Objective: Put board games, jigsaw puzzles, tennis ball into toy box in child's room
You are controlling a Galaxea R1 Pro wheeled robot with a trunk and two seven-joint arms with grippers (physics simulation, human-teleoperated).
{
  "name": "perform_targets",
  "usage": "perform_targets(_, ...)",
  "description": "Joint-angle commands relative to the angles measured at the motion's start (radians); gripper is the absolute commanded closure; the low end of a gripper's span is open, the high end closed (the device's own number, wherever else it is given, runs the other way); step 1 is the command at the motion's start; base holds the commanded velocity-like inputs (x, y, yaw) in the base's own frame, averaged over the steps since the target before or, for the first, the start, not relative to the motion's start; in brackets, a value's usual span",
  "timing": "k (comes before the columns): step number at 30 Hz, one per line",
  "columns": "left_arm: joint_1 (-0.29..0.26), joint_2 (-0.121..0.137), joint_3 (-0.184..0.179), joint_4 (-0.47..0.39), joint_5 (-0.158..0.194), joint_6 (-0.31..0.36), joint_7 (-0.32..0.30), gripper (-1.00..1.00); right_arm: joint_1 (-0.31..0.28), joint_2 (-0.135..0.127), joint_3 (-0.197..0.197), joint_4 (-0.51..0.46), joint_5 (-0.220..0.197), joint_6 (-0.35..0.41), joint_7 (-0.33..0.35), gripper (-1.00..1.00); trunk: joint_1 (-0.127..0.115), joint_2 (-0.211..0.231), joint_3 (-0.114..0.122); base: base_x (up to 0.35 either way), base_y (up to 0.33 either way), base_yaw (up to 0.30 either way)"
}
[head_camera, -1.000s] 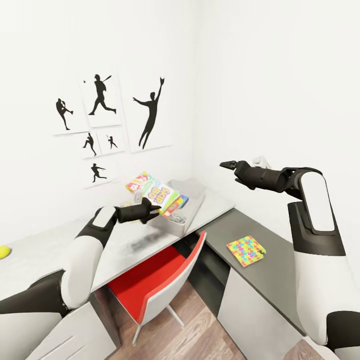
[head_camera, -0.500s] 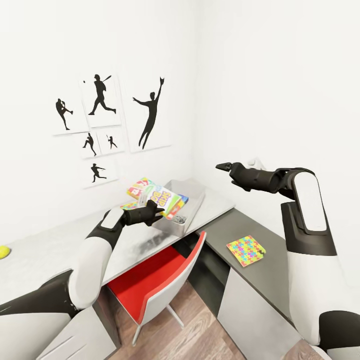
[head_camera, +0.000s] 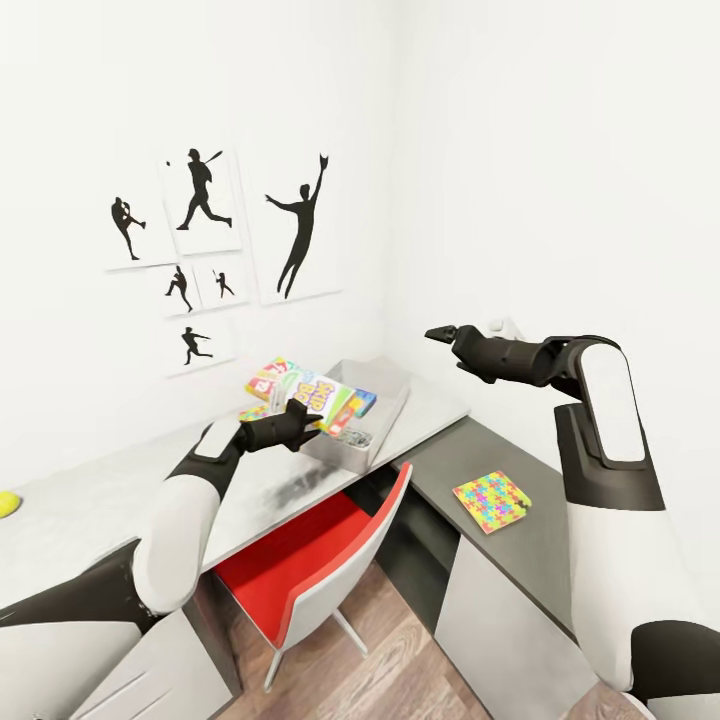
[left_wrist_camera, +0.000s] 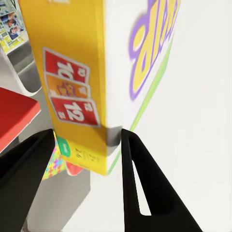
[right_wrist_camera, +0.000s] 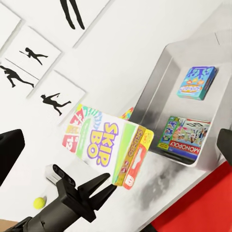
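My left gripper is shut on the lower edge of a yellow-green-red board game with big cartoon letters. It holds the game tilted over the near rim of the light grey toy box on the table. Two more game boxes lie inside the toy box: one pale blue-green with a red band and a blue one. One jigsaw puzzle lies on the dark grey desk section; another peeks out beside the toy box. The tennis ball sits far left. My right gripper hangs open in the air.
A red-seated chair is tucked under the pale desk, just below the toy box. Silhouette posters hang on the wall behind. White drawers front the dark section, above a wooden floor.
My left gripper has lowered the lettered game, which now lies flatter and reaches further over the toy box. My right arm has drifted slightly left.
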State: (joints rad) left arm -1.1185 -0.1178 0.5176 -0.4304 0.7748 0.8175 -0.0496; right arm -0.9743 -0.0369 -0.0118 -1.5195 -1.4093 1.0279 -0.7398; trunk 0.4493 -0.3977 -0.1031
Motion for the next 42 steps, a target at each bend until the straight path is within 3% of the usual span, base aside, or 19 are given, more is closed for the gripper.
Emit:
perform_targets(1, -0.001, -0.001, 0.018, -0.001, -0.008, 0.006, -0.004, 1.0, -0.001, 0.0, -0.001, -0.001, -0.01, 0.003, -0.01, -1.0, 0.001, -0.002, -0.002, 0.0, -0.107, 0.0)
perform_targets(7, -0.001, 0.0, 0.05, -0.001, -0.008, 0.011, -0.003, 1.0, -0.001, 0.0, -0.001, -0.001, -0.01, 0.003, -0.011, -1.0, 0.001, -0.002, -0.002, 0.075, -0.246, 0.0)
perform_targets(27, 0.0, 0.001, 0.053, -0.001, -0.008, 0.009, 0.001, 1.0, -0.001, 0.002, 0.012, 0.0, -0.008, 0.003, -0.012, -1.0, 0.001, -0.002, -0.002, 0.147, -0.034, 0.0)
perform_targets(36, 0.002, 0.002, 0.054, -0.001, -0.01, 0.009, 0.001, 1.0, -0.001, 0.046, 0.012, 0.007, -0.001, 0.003, -0.013, -1.0, 0.001, -0.002, -0.002, 0.231, 0.061, 0.0)
perform_targets(42, 0.002, 0.001, 0.053, -0.001, -0.011, 0.007, 0.002, 1.0, -0.001, 0.053, 0.012, 0.007, 0.0, 0.002, -0.013, -1.0, 0.001, -0.002, -0.002, 0.071, 0.009, 0.0)
